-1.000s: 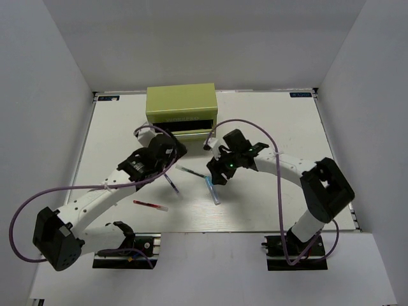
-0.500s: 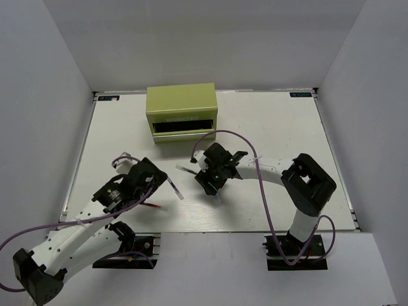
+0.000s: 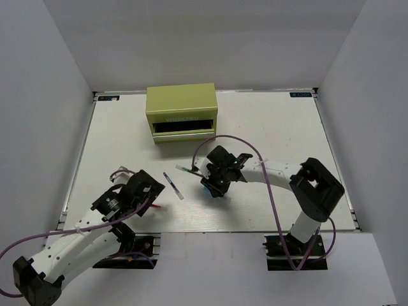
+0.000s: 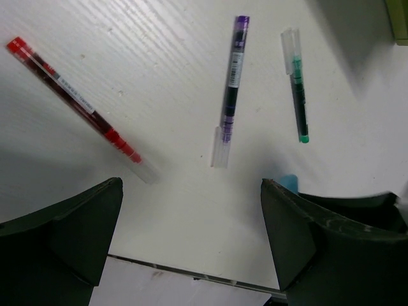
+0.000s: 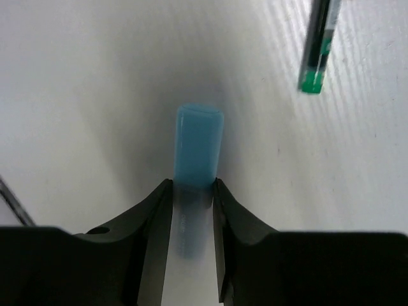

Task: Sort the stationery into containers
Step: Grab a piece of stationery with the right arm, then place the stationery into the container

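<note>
Your right gripper (image 5: 191,194) pinches the blue pen (image 5: 199,137); your left gripper (image 4: 191,213) hangs, jaws spread wide, near the red pen (image 4: 76,102).

1. The top external view looks from above and behind the arm bases, down on the whole table (image 3: 287,127), from far away; the green chest (image 3: 182,102) stands at the far side, near the top of the picture.
2. The left wrist view looks down on the table from a middle height; the left gripper (image 4: 190,191) fills the two bottom corners.
3. The right wrist view is very close to the table surface; the right gripper (image 5: 191,190) frames a blue-capped pen (image 5: 199,143).
4. Both wrist views share the green pen (image 4: 298,95) and the blue cap; the top view shows this area too.
</note>
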Available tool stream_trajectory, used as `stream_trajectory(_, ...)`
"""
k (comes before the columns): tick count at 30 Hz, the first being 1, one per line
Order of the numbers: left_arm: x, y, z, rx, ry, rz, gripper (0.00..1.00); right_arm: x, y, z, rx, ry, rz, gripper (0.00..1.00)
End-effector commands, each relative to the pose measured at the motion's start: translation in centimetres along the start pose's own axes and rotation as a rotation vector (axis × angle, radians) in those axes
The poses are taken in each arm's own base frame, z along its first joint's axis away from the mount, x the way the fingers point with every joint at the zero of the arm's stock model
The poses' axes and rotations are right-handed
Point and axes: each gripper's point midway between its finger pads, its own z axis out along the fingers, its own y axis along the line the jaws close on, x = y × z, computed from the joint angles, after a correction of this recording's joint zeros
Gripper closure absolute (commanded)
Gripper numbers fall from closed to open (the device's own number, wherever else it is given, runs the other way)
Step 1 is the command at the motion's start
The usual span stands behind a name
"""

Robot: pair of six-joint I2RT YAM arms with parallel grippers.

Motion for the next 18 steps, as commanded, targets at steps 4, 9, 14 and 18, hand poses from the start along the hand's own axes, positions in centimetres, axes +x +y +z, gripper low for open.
stream_trajectory(4,1.8,2.0,0.5,-0.045,0.07,-0.096,0.0,-5.1,1.0,-6.8,-0.036,-0.191,-0.429,0.76)
stream_trajectory(9,2.1,2.7,0.6,-0.068,0.082,-0.097,0.0,-13.5,-0.3,-11.4,0.05,-0.363,-0.626,0.8)
stream_trajectory(14,2.0,3.0,0.2,-0.078,0.082,-0.103,0.0,-18.8,-3.1,-12.6,0.162,-0.448,-0.711,0.84)
stream_trajectory(18,1.9,3.1,0.0,-0.058,0.08,-0.119,0.0,-23.2,-6.8,-13.7,0.283,-0.493,-0.741,0.84)
